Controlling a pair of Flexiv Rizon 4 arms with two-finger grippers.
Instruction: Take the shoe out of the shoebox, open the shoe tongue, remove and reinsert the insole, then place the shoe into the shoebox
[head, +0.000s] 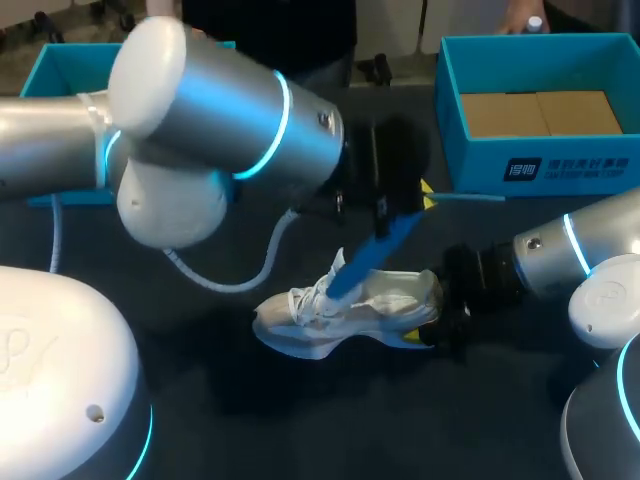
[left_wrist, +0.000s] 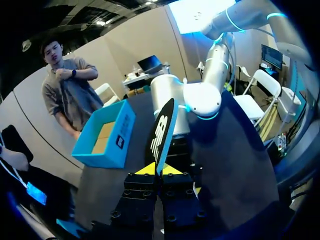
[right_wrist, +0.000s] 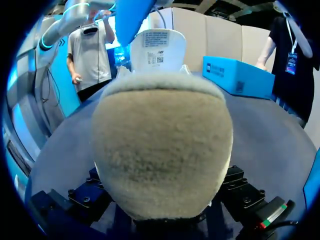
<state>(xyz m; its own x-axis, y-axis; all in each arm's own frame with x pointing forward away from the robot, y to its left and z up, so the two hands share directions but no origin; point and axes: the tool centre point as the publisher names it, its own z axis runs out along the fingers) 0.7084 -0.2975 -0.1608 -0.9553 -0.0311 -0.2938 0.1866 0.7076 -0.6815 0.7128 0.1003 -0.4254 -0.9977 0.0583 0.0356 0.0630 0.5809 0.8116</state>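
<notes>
Now the shoe (head: 340, 315) lies on the table (head: 300, 420), out of the shoebox (head: 480, 165), toe toward my left; the right gripper (head: 432, 318) is closed on its heel (one yellow tip shows under it); the left gripper (left_wrist: 159, 170) pinches one end of the insole (left_wrist: 162, 132) tightly between its tips; the insole slants down from there, its other end in the shoe's mouth.

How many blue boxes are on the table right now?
2: one open shoebox at the table's far right, the other blue box at the far left, largely hidden behind my left arm.
</notes>
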